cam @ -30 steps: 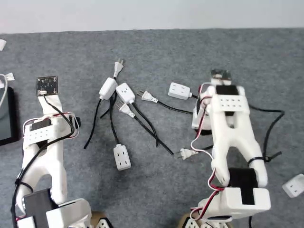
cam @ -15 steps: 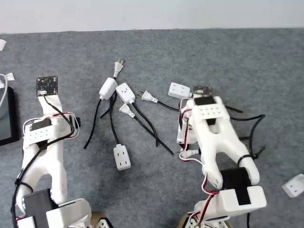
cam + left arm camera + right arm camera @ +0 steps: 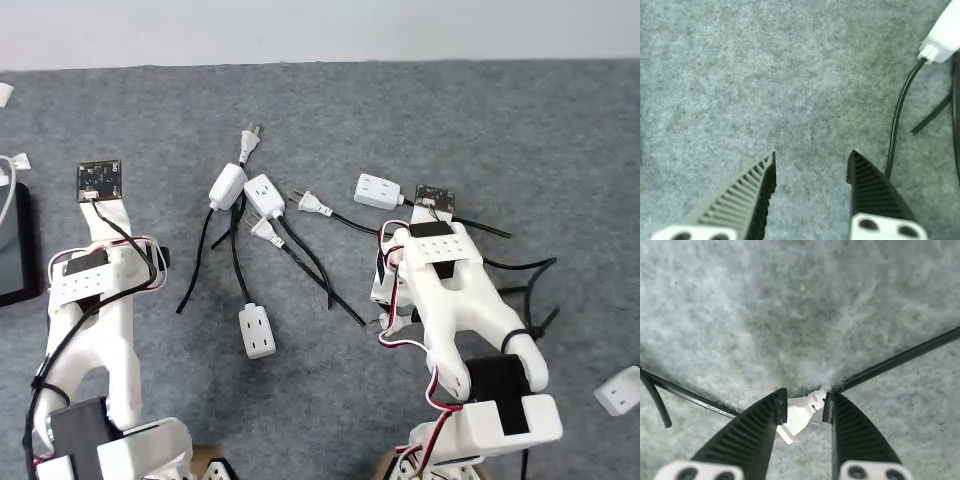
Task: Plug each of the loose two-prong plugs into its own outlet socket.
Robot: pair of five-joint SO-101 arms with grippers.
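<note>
The right gripper (image 3: 805,397) clamps the two-prong plug (image 3: 799,416) by its body so it can be lifted for insertion; the left gripper (image 3: 812,155) hangs released.

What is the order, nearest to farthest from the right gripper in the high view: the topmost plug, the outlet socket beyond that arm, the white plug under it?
1. White plug, right at the right gripper.
2. Outlet socket, just beyond the arm.
3. Topmost plug, at the cable pile's far end.
</note>
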